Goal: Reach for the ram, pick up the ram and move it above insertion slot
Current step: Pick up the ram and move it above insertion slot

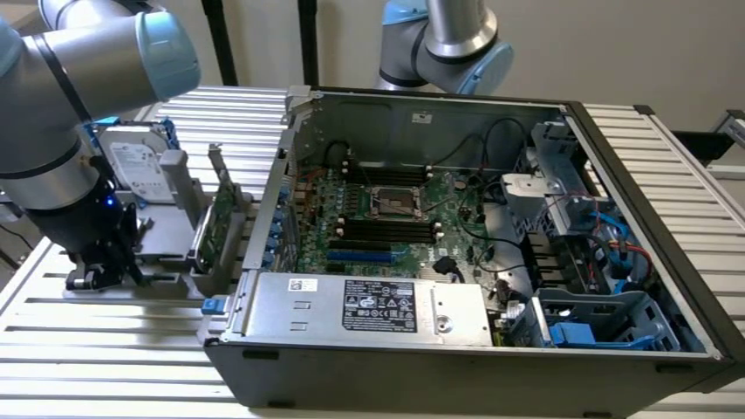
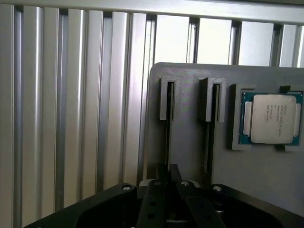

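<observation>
The exterior view gives us the whole bench. The arm (image 1: pixel 58 131) leans in at that view's left with its gripper (image 1: pixel 99 272) low at a grey holder (image 1: pixel 163 234), just beside the open computer case (image 1: pixel 466 375) that takes up the middle and right. The wrist view gives us the close detail at the holder. The dark fingers (image 2: pixel 160 176) are pressed close together near a thin dark edge running out of a slotted bracket (image 2: pixel 169 92). We take that edge for the ram (image 2: pixel 167 140), standing on its side in the holder. A second slotted bracket (image 2: pixel 213 95) stands just beside the first, and near it a processor chip (image 2: pixel 271 118) lies flat in a shallow pocket. In the exterior view the holder also carries a silver hard drive (image 1: pixel 128 166) upright and a green expansion card (image 1: pixel 216 229) on edge near the case wall. Inside the case we see the motherboard (image 1: pixel 460 196) with its long black insertion slots (image 1: pixel 385 230) beside the processor socket (image 1: pixel 393 201), and a power supply (image 1: pixel 361 305) along the near side. A second arm (image 1: pixel 454 44) stands behind the case.
</observation>
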`<state>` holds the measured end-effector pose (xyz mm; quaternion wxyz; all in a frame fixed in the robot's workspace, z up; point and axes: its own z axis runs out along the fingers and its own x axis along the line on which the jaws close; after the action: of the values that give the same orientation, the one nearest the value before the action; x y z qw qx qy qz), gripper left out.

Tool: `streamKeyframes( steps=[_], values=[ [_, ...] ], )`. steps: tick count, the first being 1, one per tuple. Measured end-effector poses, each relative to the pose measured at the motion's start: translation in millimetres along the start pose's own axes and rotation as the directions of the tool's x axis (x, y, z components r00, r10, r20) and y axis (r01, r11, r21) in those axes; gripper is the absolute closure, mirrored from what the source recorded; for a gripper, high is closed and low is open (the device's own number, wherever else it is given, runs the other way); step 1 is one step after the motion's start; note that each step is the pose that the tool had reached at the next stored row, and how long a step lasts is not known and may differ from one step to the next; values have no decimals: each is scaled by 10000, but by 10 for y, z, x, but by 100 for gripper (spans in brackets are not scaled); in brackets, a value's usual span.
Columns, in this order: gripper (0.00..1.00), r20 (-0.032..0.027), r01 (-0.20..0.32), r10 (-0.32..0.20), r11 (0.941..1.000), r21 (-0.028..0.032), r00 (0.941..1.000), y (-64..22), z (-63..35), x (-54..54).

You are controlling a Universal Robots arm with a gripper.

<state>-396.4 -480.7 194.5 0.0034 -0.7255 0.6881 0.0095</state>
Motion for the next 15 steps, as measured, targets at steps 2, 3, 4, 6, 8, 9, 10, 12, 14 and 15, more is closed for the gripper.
streamKeyframes(
  steps=[2,3,4,6,8,9,10,12,14,15],
  values=[
    [86,15,0,0,10000,2,10000,0,-3,0],
    [86,21,1,-1,10000,1,10000,0,-7,0],
    [86,27,1,-1,10000,2,10000,0,-11,0],
    [86,37,1,-1,10000,3,10000,0,-18,0],
    [86,47,1,-1,10000,2,10000,0,-27,0],
    [86,52,1,-1,10000,1,10000,0,-34,0],
    [86,62,1,-1,10000,3,10000,0,-40,-1],
    [86,77,1,-1,10000,4,10000,0,-59,-1],
    [86,89,1,-1,10000,5,10000,0,-82,-1],
    [86,96,1,-1,10000,5,10000,1,-97,-2]
  ],
)
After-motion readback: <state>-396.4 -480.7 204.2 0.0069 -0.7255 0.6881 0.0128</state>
